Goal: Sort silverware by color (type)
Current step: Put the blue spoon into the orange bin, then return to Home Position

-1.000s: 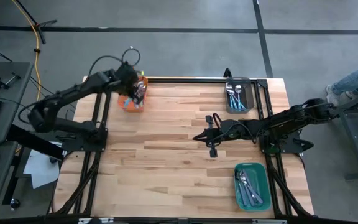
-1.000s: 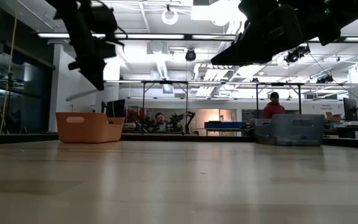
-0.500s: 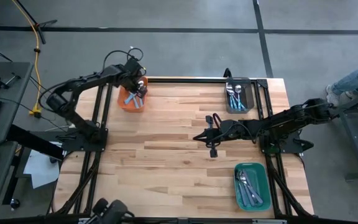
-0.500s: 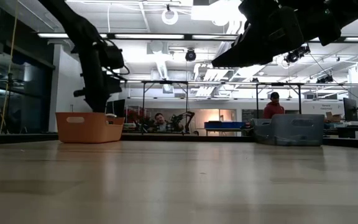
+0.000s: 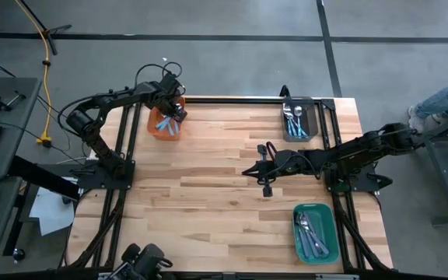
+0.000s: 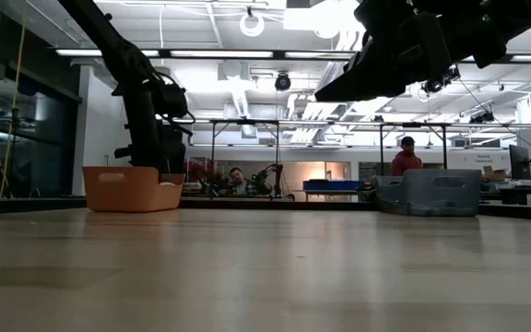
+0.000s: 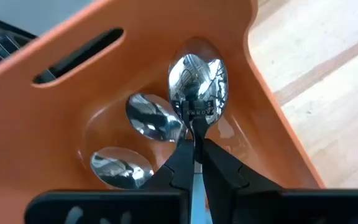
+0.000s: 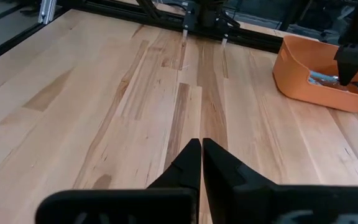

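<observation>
My left gripper (image 5: pixel 175 111) is down inside the orange bin (image 5: pixel 162 124) at the table's far left corner, shut on a spoon (image 7: pixel 197 84) with a shiny bowl and a light-blue handle. Two more spoons (image 7: pixel 149 117) lie on the bin's floor beside it. In the low view the bin wall (image 6: pixel 132 189) hides the fingers. My right gripper (image 5: pixel 247 171) hovers shut above the middle of the table and holds nothing. More silverware lies in the grey bin (image 5: pixel 308 128) and the green bin (image 5: pixel 329 233). My left gripper pinches the spoon at its neck (image 7: pixel 196 132), just below the bowl, between its two fingertips (image 7: pixel 182 152). The fingers come from above, slanting down into the bin, and stand across the handle. The bowl points toward the bin's far side. Whether it rests on the bin's floor I cannot tell.
The grey bin stands at the far right of the table and the green bin at the near right corner. Bare wood (image 5: pixel 201 202) spreads between the bins. A black frame rail runs along the far edge. People show in the room behind the table in the low view.
My left gripper has moved toward the far edge and come down from above the orange bin into it, carrying the spoon along. The right arm has kept still.
</observation>
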